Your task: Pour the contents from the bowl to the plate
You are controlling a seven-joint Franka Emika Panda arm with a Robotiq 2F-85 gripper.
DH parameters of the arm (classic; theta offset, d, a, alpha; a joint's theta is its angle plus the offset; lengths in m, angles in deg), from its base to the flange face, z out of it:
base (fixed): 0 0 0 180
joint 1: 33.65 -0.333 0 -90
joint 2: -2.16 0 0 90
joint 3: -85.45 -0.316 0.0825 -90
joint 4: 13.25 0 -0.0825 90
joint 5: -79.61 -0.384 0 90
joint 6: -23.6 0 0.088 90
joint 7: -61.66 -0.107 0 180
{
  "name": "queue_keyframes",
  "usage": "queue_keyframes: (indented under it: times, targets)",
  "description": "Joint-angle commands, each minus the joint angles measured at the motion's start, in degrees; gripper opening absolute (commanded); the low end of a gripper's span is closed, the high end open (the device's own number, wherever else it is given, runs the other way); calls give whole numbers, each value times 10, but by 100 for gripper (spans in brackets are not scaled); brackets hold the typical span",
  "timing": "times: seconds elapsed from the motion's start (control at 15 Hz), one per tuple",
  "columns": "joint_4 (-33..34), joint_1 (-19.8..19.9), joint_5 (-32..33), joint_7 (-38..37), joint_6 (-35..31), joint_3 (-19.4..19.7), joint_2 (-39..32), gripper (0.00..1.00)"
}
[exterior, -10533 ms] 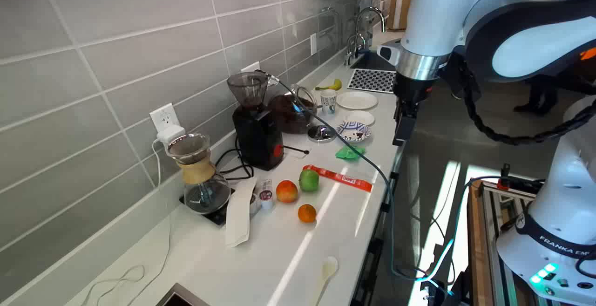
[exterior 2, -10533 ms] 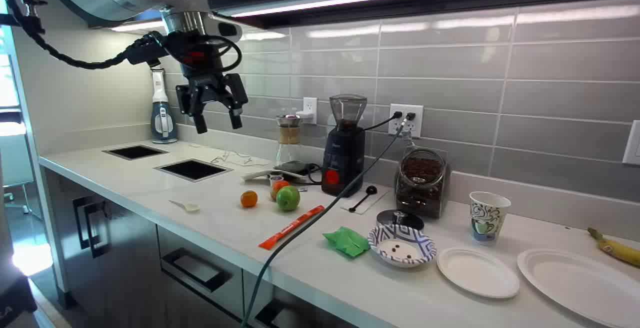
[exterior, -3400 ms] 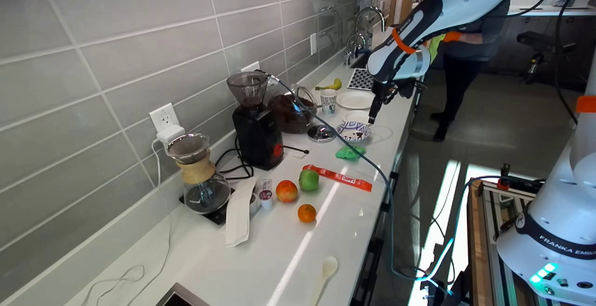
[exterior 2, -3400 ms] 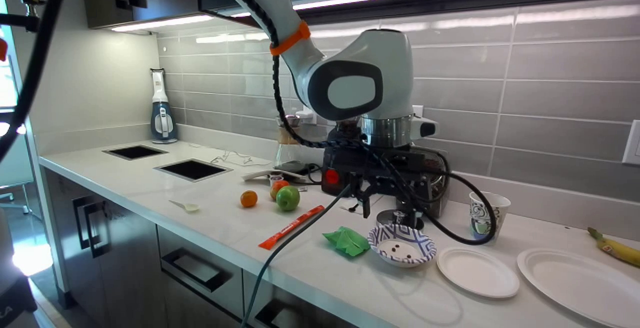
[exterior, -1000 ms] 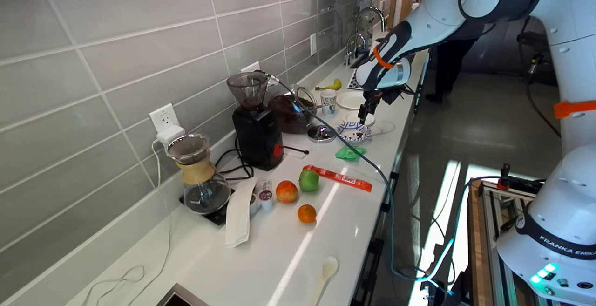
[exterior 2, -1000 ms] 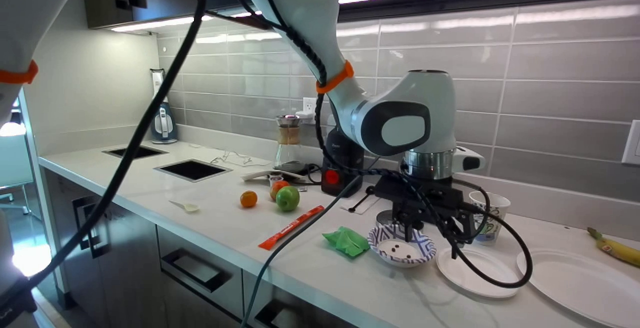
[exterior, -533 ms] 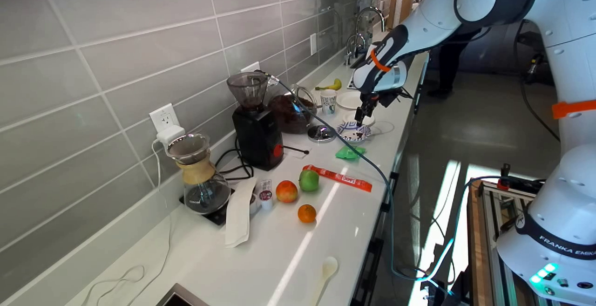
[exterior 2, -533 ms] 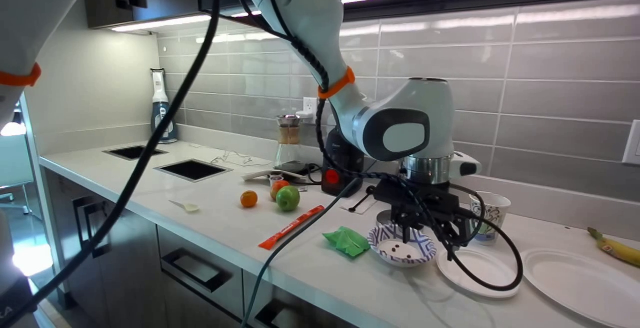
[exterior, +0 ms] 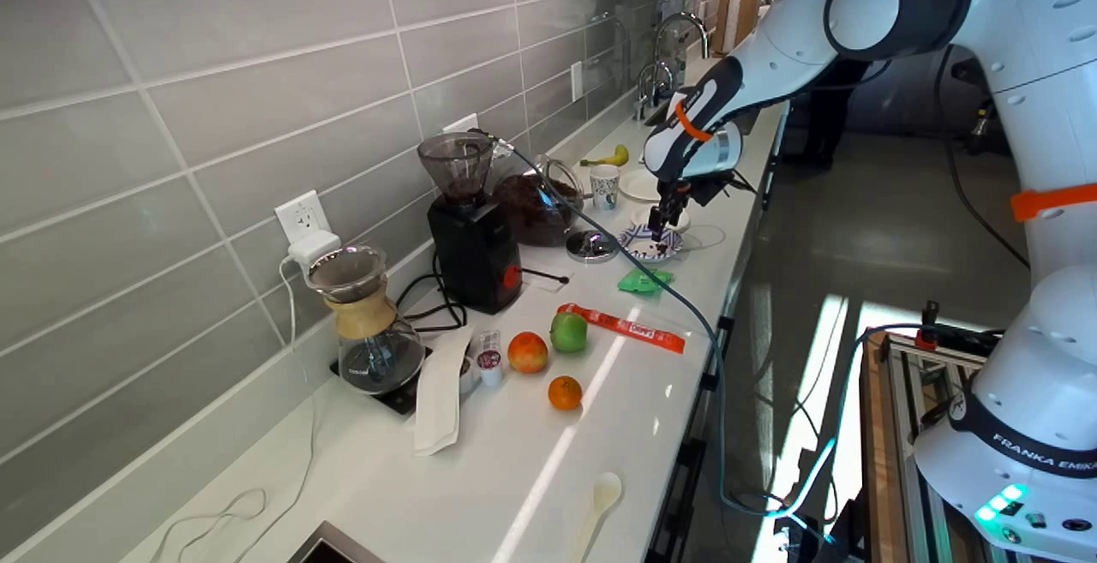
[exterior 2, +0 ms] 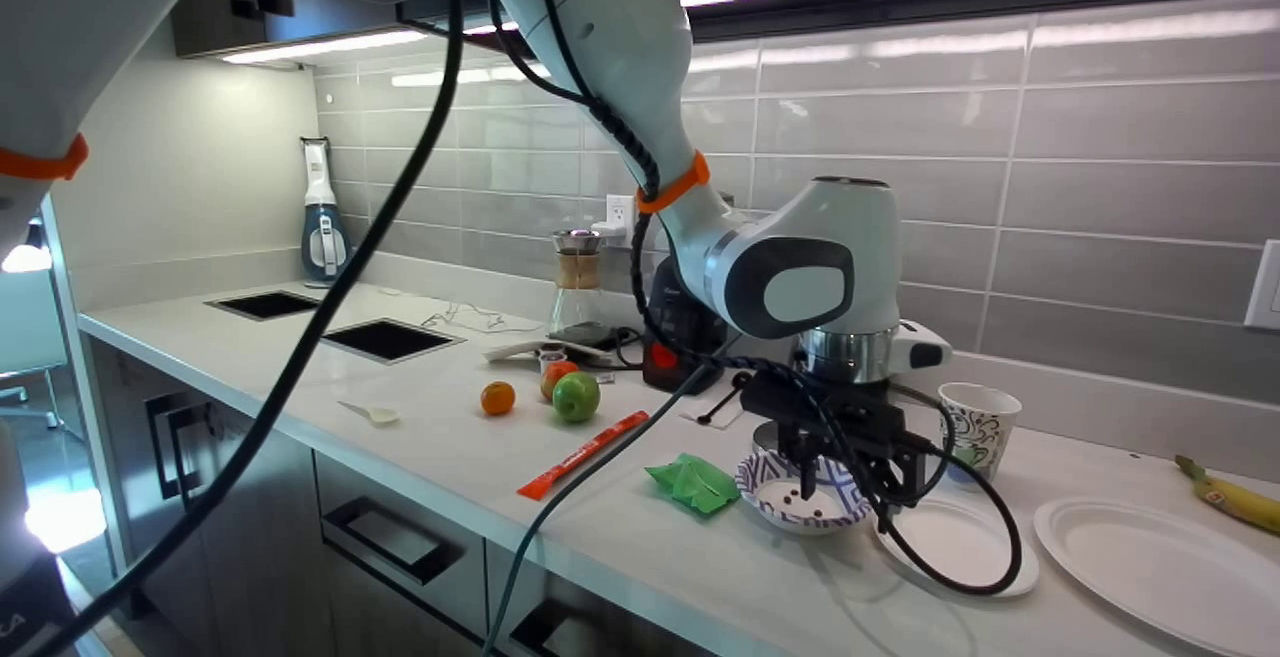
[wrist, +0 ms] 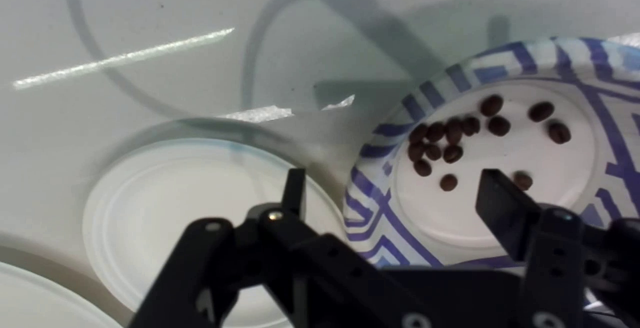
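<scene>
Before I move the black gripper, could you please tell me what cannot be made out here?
Blue-patterned white bowl: wrist view, cut off by the right edge and partly behind the gripper.
Dark brown coffee beans: both exterior views, too small to count reliably; wrist view, a finger may hide some.
Small round white plate: wrist view, partly behind the gripper.
Large white plate: wrist view, cut off by the left and bottom edges.

The wrist view crops 1 side of the bowl (wrist: pixel 450 213).
</scene>
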State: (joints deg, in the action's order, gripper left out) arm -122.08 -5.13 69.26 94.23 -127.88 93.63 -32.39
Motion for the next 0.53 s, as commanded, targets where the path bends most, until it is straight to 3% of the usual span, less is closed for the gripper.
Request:
queue_keyframes:
  times: [0.0,0.47]
  targets:
    - [16,13,11,-18,0,-13,-17,58]
    - [26,18,13,-28,2,-16,-28,2]
